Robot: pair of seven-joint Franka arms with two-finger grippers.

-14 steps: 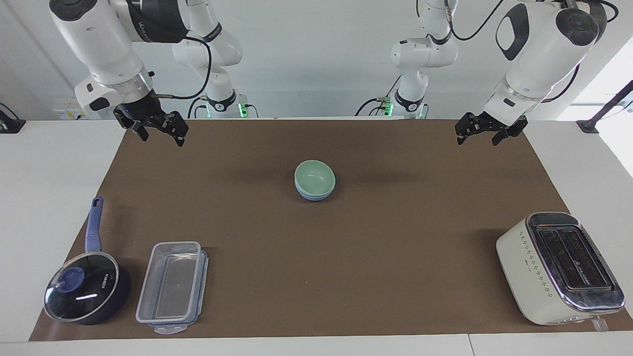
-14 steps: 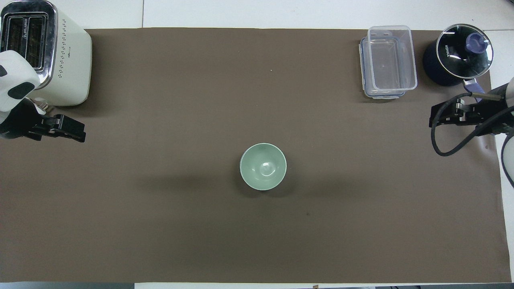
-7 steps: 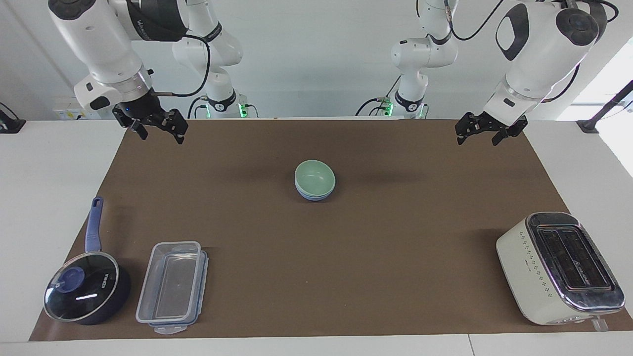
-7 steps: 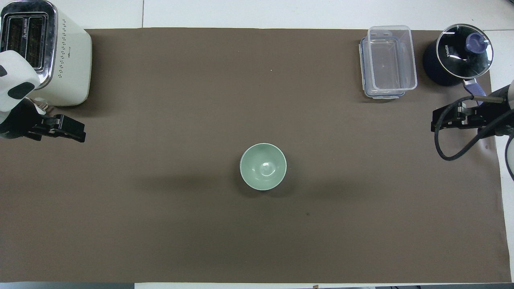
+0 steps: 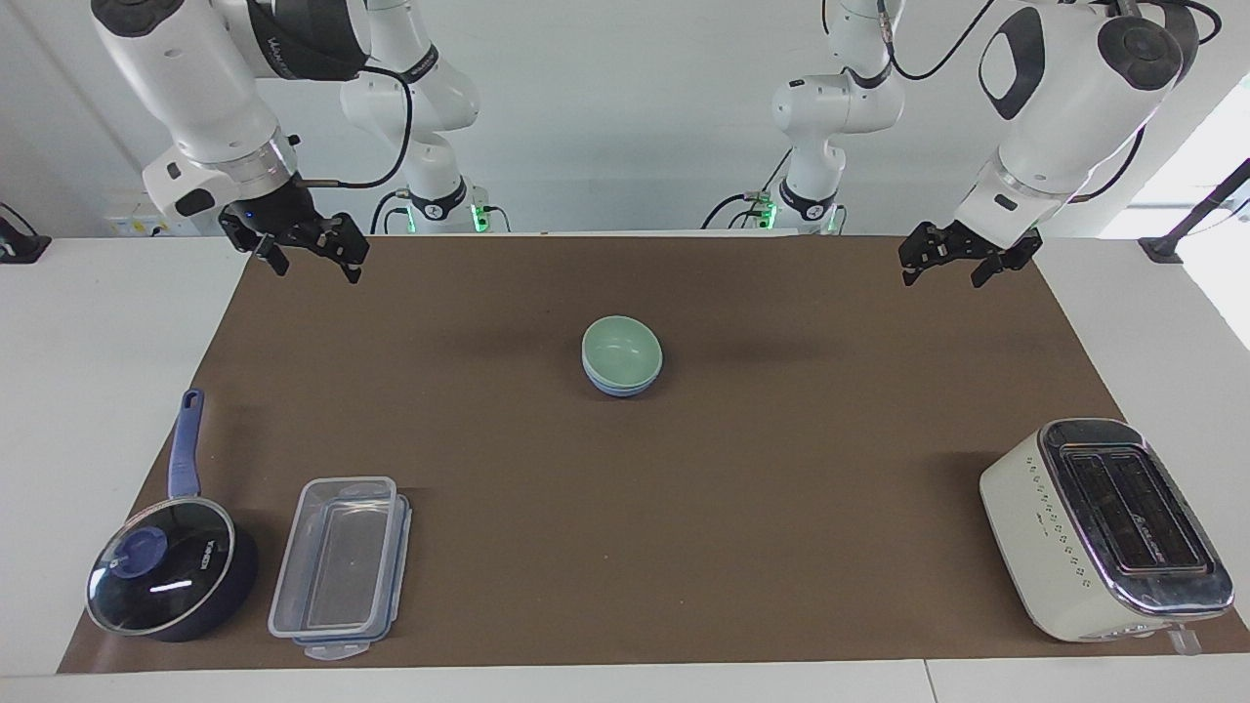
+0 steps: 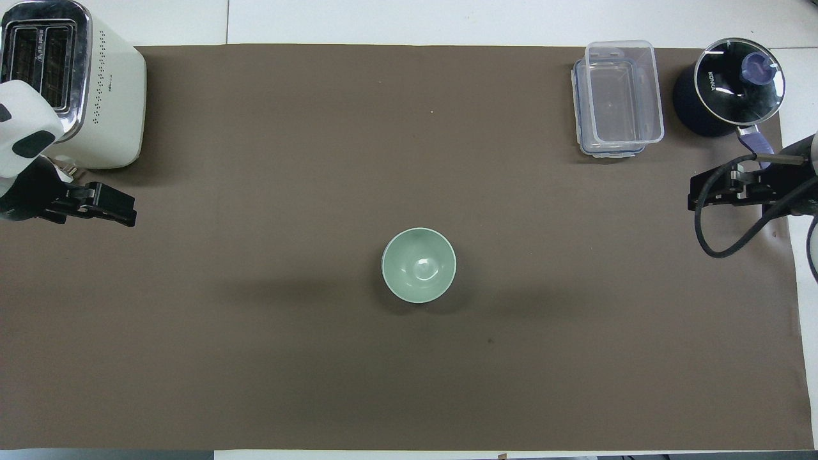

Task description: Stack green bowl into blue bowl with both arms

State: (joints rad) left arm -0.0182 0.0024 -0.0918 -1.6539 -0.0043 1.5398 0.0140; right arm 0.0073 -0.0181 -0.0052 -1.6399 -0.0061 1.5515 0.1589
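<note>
Facing view: green bowl sits nested inside the blue bowl, so only a thin blue band peeks out under the green rim.
Stack spot: pretty much dead centre of the brown mat on the surface, well apart from everything else.
Orientation: both bowls upright, mouths up; they're round, so no long axis to speak of.
Looks: green one is pale mint, smooth and plain, nothing in it; from overhead it hides the blue one completely.
Other containers: clear plastic box nested in its lid, looks empty; dark saucepan just beside it with its glass lid on.
Toaster: at the left arm's end of the surface.
Left end effector: up over the mat edge, fingers spread, holding nothing.
Right end effector: same deal at its own end, spread wide, nothing gripped.
</note>
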